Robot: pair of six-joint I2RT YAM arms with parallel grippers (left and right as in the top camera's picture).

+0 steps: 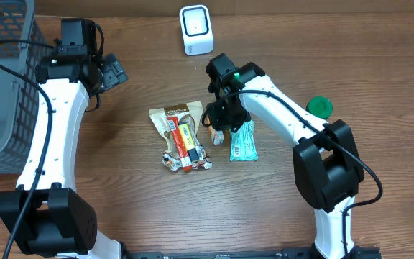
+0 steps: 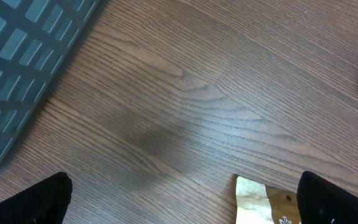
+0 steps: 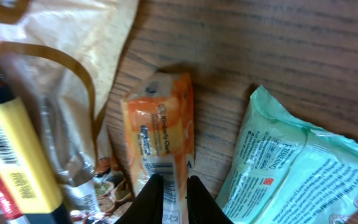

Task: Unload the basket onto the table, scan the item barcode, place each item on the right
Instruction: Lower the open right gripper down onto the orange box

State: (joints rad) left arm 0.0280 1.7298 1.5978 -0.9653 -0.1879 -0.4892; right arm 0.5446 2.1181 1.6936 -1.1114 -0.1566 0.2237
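Left hand (image 2: pixel 188 202) is spread wide above the woodgrain surface (image 1: pixel 351 50). Then one crinkly tan pouch (image 1: pixel 171 115), one glossy orange packet (image 3: pixel 163 130) lying flat with my right hand (image 3: pixel 176 196) at its crimped end, tips nearly together (can't tell if I'm actually pinching it), one mint-green plastic packet (image 3: pixel 291 168).

Five packets (image 1: pixel 243 141), one scanner (image 1: pixel 195 29), one basket (image 1: pixel 6 86)

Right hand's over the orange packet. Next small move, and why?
Probably open wider to fit around it before any lift. The right hand sits with fingers narrowly apart over the barcode end of the orange packet, which lies flat on the table; the white scanner stands farther up.
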